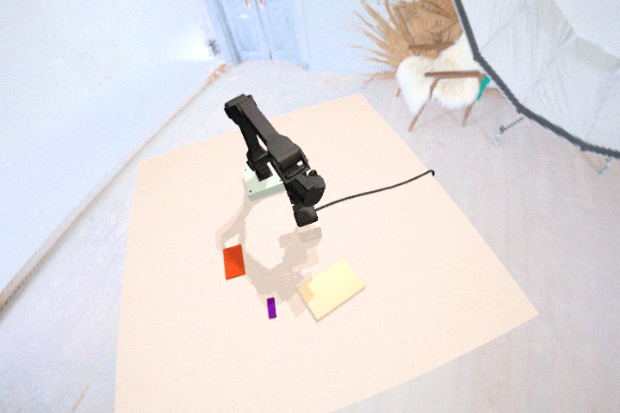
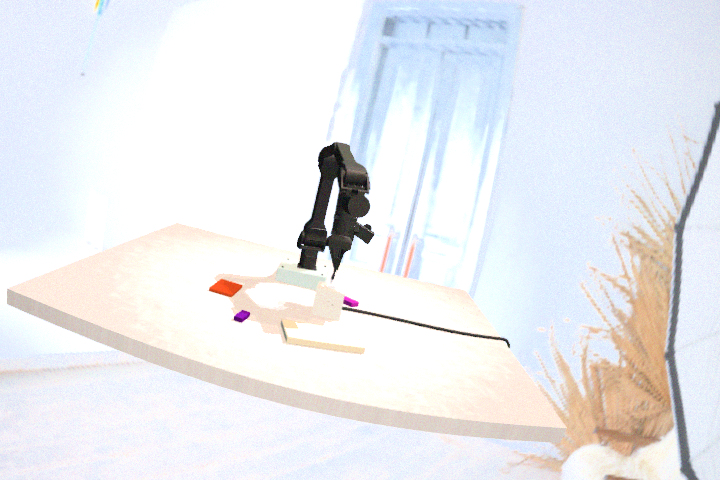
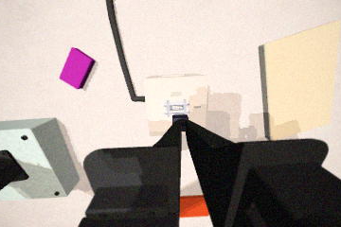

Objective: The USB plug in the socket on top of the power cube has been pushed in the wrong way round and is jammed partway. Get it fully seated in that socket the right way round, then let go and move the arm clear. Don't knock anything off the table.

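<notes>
The pale power cube stands upright on the table, with a black cable at its side. On its top the silver-edged USB socket shows in the wrist view. My gripper points down just over the cube, shut on the dark USB plug. The plug shows right beside the socket in the wrist view. The plug's metal end is hidden, so its way round and whether it touches the socket cannot be told. In the top view the gripper body hides the fingertips.
The cable runs to the table edge. A yellow slab, red slab, purple block and magenta block lie around the cube.
</notes>
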You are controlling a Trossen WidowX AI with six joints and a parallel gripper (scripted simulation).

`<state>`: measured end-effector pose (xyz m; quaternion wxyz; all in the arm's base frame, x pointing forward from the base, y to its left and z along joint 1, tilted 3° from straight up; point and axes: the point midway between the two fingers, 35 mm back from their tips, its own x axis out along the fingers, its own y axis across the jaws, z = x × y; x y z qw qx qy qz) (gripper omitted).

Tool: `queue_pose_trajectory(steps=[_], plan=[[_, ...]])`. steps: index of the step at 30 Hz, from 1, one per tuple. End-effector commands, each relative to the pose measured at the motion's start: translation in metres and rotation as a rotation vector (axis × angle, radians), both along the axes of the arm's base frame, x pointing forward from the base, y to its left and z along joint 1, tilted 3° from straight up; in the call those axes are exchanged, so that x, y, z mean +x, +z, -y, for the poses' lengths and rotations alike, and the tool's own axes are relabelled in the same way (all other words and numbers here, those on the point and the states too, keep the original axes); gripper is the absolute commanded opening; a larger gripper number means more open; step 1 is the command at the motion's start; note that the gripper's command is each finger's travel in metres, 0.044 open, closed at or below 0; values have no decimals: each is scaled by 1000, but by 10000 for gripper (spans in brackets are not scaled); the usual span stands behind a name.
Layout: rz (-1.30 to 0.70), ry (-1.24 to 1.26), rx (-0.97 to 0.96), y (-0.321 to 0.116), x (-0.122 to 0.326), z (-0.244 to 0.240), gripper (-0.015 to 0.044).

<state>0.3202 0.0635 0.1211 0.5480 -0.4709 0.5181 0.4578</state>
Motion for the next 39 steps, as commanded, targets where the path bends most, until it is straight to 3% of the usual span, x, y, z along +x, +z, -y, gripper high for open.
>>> queue_pose_trajectory(steps=[1,39], plan=[[-2,4,8,-1,-1,-1,0],[1,15,33,-6,0,-3,0]])
